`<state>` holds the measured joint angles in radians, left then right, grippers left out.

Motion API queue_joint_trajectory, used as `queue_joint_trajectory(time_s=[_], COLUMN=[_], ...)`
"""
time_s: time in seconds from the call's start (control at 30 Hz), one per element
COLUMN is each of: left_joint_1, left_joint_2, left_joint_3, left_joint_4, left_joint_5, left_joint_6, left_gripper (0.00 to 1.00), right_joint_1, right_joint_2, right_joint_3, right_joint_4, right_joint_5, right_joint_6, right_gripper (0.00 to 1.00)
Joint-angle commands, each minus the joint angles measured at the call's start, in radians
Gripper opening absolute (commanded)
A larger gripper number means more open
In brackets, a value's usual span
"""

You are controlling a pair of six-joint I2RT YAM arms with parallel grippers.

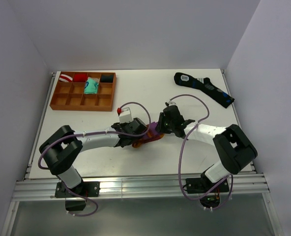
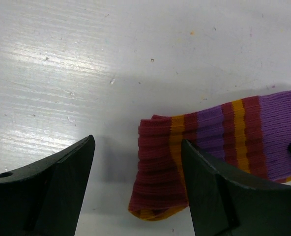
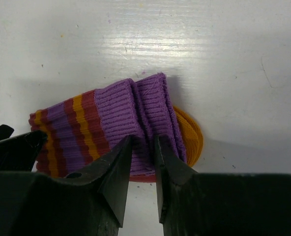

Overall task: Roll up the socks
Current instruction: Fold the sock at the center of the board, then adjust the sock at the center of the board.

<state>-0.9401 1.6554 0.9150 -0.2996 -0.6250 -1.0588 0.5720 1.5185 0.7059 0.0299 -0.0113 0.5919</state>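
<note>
Socks (image 3: pixel 86 128) folded | left gripper (image 2: pixel 135 147) wide | right gripper (image 3: pixel 143 142) closing on cuff (image 3: pixel 135 105) | tray (image 1: pixel 81 108) holds bundles (image 1: pixel 91 86)

A brown wooden tray (image 1: pixel 81 108) sits at the far left of the white table (image 1: pixel 140 91). Its back boxes hold four little rolled bundles (a red and white striped one (image 1: pixel 65 77), a red one (image 1: pixel 80 77), a teal one (image 1: pixel 91 86), a dark one (image 1: pixel 106 77)). A long black sock (image 1: pixel 204 88) with blue marks lies at the far right.

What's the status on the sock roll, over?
Left end effector open over the sock. Right end effector closing on its purple cuff. Black sock, tray far back, apart.
</note>
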Motion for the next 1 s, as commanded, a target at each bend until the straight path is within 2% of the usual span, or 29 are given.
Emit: queue_joint_trajectory(time_s=[0.0,0.03,0.13,0.27,0.77,0.97], left_joint_1=[-0.002,0.001,0.001,0.003,0.004,0.034], left_joint_2=[-0.003,0.0,0.004,0.009,0.032,-0.019], left_joint_3=[0.044,0.044,0.045,0.045,0.059,0.016], left_joint_4=[0.007,0.005,0.01,0.011,0.025,0.117], left_joint_5=[0.005,0.008,0.008,0.01,0.008,0.047], left_joint_6=[0.02,0.02,0.019,0.017,0.051,0.126], left_gripper=[0.77,0.77,0.77,0.77,0.79,0.82], right_joint_1=[0.008,0.008,0.008,0.008,0.008,0.008], right_joint_2=[-0.009,-0.012,-0.038,-0.072,-0.031,0.038], right_joint_3=[0.017,0.017,0.017,0.026,0.01,0.003], right_joint_4=[0.015,0.013,-0.001,-0.022,-0.074,-0.094], right_joint_5=[0.016,0.016,0.03,0.059,0.158,0.197], right_joint_6=[-0.007,-0.007,-0.007,-0.012,-0.001,0.014], right_gripper=[0.32,0.31,0.15,0.09,0.07,0.06])
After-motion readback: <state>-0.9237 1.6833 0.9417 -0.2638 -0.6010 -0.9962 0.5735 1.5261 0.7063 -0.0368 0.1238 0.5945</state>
